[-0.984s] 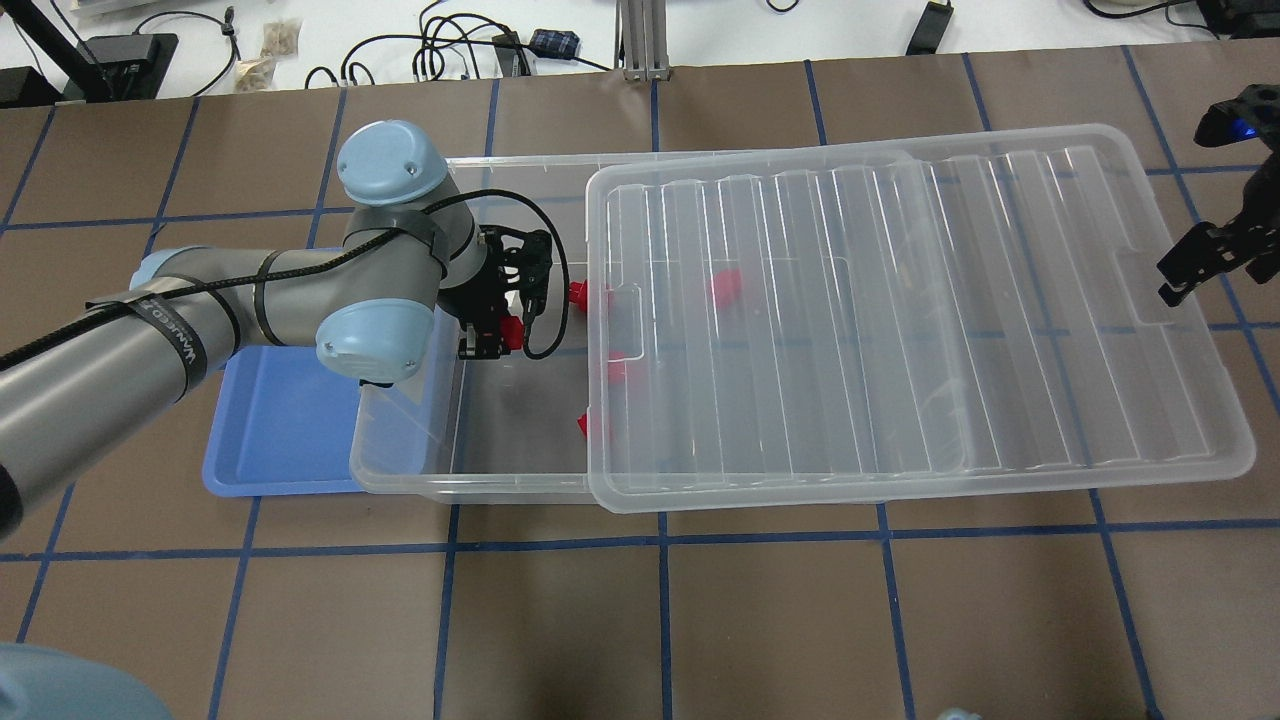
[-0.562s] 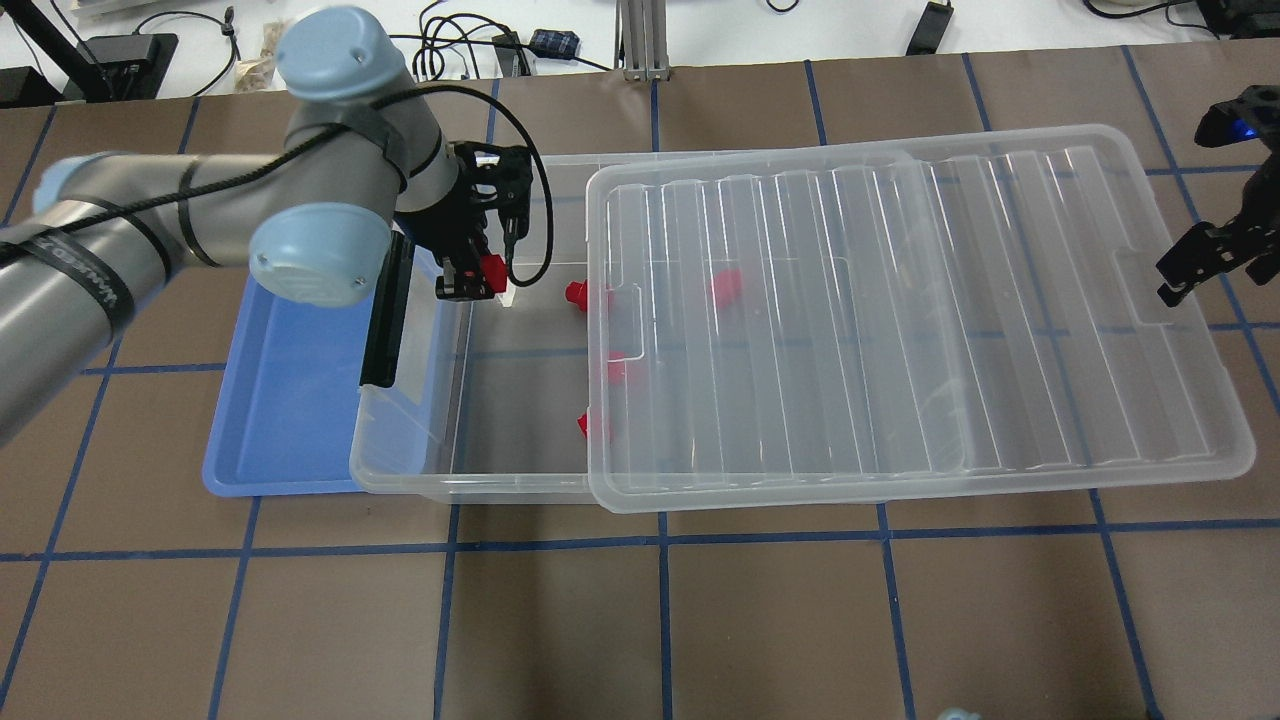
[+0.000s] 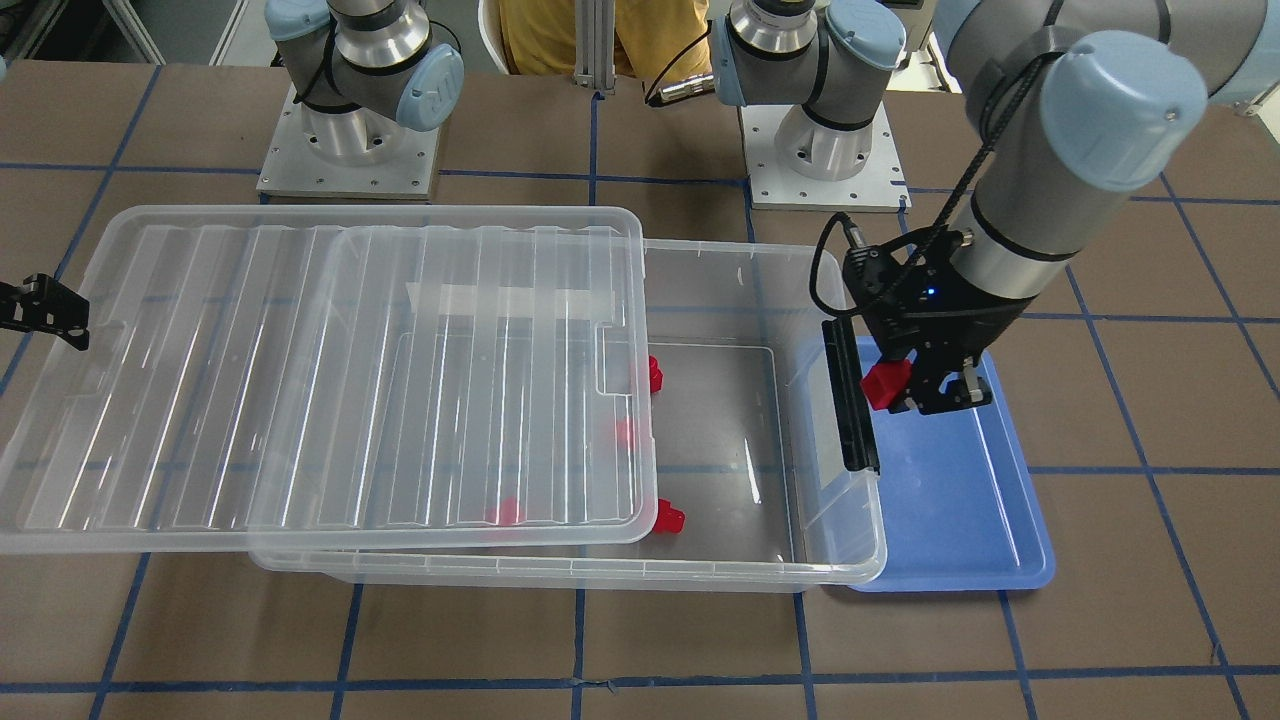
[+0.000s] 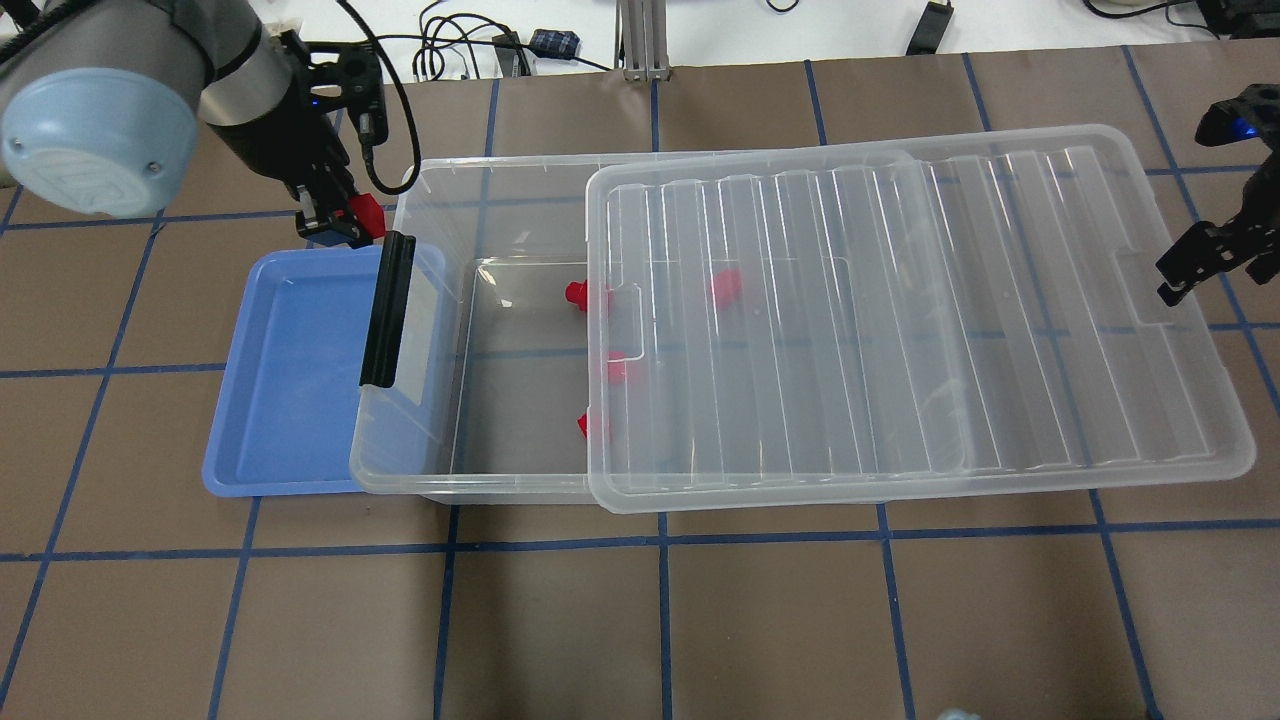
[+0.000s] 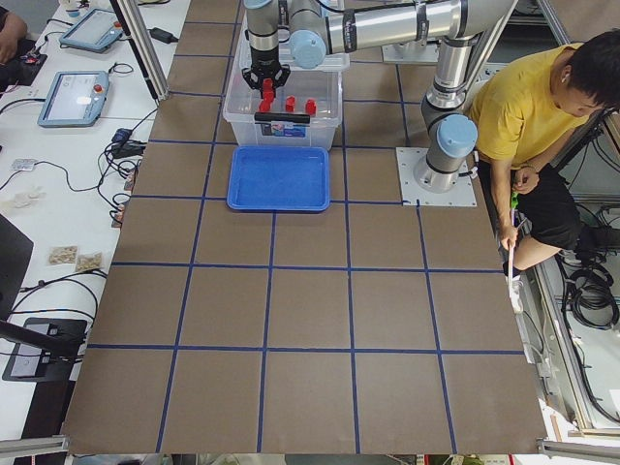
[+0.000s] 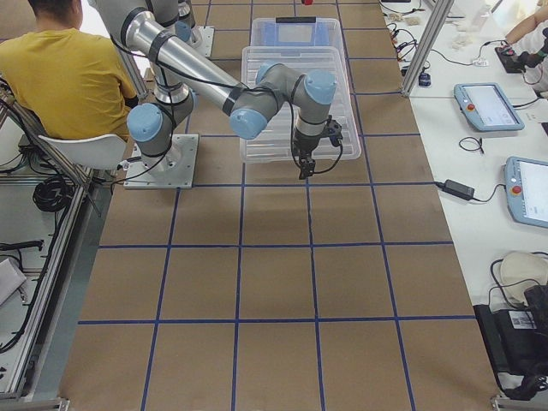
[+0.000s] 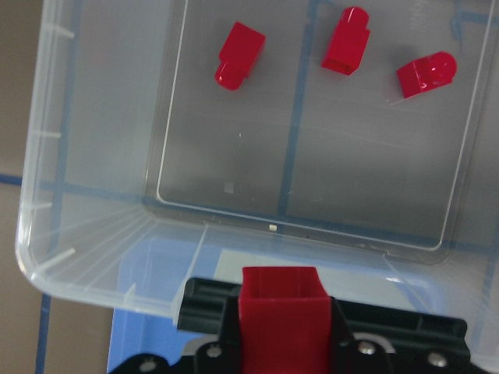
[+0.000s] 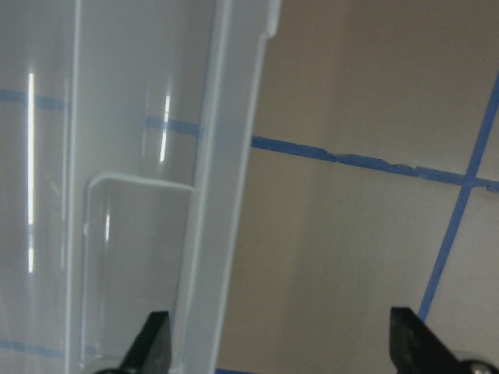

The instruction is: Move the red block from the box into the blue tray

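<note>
My left gripper (image 4: 338,222) is shut on a red block (image 4: 366,212) and holds it in the air over the box's latch end and the blue tray's (image 4: 285,400) far edge. The held block also shows in the front view (image 3: 884,385) and the left wrist view (image 7: 282,310). The clear box (image 4: 400,472) lies beside the tray, its ribbed lid (image 4: 900,300) slid to the right so the left part is uncovered. Several other red blocks lie inside, one of them (image 4: 575,293) at the lid's edge. My right gripper (image 4: 1190,268) is open and empty by the lid's right edge.
The black latch (image 4: 388,310) stands up between the box and the tray. The tray's floor (image 3: 960,500) is bare. Cables and small devices lie on the white bench (image 4: 480,45) beyond the table. A person in yellow (image 5: 538,107) sits behind the robot bases.
My left gripper has risen out of the box with the red block and moved left and back, over the latch end towards the tray. The right arm has not moved.
</note>
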Controlling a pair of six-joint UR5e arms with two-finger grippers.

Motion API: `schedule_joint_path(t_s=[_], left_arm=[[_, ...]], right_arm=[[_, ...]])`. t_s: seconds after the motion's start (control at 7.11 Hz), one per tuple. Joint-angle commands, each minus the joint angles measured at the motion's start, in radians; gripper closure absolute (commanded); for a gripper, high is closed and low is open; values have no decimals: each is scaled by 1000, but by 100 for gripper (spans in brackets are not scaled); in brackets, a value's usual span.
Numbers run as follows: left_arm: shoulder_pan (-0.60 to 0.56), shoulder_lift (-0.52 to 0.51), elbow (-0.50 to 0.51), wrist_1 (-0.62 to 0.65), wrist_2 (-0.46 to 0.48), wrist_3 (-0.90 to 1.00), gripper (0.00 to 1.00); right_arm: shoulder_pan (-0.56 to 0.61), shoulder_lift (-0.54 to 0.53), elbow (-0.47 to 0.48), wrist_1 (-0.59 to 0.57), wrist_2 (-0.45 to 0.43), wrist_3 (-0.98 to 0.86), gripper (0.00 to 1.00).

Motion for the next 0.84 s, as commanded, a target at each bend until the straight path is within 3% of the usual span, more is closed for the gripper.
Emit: schedule_joint_path(t_s=[0.0,0.28,0.56,0.7], left_arm=[[171,-16,-97,46,-4,-14,100],[241,-7,-269,202,-8,-78,100],[261,-35,-307,200,-15,-480,100],[262,-77,-327,223,-27,-629,100]], right_arm=[[3,0,4,1,8,41,0],[7,-32,-26,33,49,47,0],[-4,-11,-109,113,39,29,0],[-12,-5,-106,101,34,-34,0]])
